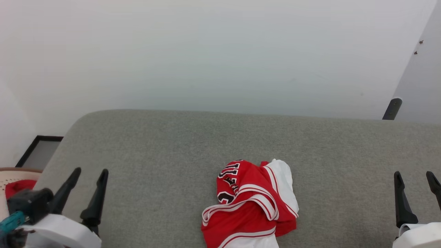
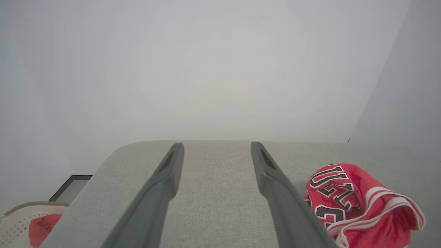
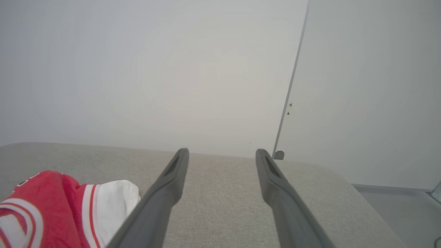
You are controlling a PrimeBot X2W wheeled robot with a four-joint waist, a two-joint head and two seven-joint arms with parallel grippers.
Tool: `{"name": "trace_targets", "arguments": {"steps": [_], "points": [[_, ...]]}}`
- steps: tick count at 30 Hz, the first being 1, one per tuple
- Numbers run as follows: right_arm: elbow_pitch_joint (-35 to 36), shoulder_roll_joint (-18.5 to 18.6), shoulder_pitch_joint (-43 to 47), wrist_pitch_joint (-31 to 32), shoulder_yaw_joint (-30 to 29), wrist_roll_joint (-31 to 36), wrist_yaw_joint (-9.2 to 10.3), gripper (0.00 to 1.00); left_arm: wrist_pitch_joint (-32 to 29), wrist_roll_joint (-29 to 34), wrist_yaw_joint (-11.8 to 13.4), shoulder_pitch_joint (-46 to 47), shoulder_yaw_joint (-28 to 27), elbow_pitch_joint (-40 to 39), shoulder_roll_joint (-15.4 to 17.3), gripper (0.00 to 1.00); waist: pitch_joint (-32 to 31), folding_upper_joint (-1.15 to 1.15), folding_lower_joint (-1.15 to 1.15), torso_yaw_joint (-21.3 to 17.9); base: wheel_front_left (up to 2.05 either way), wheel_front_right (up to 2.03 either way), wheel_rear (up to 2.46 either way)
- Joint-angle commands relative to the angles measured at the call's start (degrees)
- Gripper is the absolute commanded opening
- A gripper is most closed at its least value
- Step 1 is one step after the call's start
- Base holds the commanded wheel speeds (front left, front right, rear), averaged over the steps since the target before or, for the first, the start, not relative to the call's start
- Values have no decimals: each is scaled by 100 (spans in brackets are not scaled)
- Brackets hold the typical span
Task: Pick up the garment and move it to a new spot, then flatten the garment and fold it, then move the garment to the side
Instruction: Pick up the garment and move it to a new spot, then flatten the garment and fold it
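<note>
The garment [image 1: 249, 206], a red jersey with white sleeves, striped trim and black lettering, lies crumpled in a heap at the near middle of the grey padded surface [image 1: 172, 144]. My left gripper [image 1: 89, 175] hovers open at the lower left, well clear of it. At the lower right my right gripper [image 1: 415, 176] also stands open and empty. In the left wrist view the garment [image 2: 358, 203] bunches up to the right of my left gripper [image 2: 217, 146]. The right wrist view has the garment [image 3: 65, 210] at lower left of my right gripper [image 3: 222, 153].
A pale perforated basket [image 1: 10, 174] holding a small plain red cloth [image 1: 17, 187] sits off the surface's left end, beside a dark-framed panel [image 1: 38, 151] on the floor. White walls stand behind. A dark rod [image 1: 392, 109] leans at the back right.
</note>
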State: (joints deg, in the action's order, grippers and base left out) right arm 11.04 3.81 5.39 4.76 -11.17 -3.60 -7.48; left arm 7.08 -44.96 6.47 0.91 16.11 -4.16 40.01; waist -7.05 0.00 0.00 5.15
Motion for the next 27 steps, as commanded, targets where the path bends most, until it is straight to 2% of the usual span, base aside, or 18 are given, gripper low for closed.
{"name": "trace_targets", "arguments": {"steps": [1, 9, 14, 23, 27], "points": [[27, 14, 67, -12, -18, -19, -3, 100, 52, -1, -39, -68, -37, 37, 25, 100, -5, 0, 0, 31, 0, 0, 0], [111, -14, 104, 68, 11, -15, -3, 100, 107, -73, -55, -37, -86, 49, 34, 100, 31, 0, 0, 65, 0, 0, 0], [96, 32, 20, 179, 100, -97, -3, 100, 26, -43, 42, 120, -87, 41, 34, 100, 96, 0, 0, 168, 0, 0, 0], [14, 255, -286, 752, 191, -357, -3, 100, -46, -43, 232, 400, -113, 84, -74, 100, 304, 0, 0, 700, 0, 0, 0], [-102, 347, -523, 1277, 176, -483, -3, 100, -79, 47, 307, 597, 18, 150, -220, 100, 456, 0, 0, 1023, 0, 0, 0]]}}
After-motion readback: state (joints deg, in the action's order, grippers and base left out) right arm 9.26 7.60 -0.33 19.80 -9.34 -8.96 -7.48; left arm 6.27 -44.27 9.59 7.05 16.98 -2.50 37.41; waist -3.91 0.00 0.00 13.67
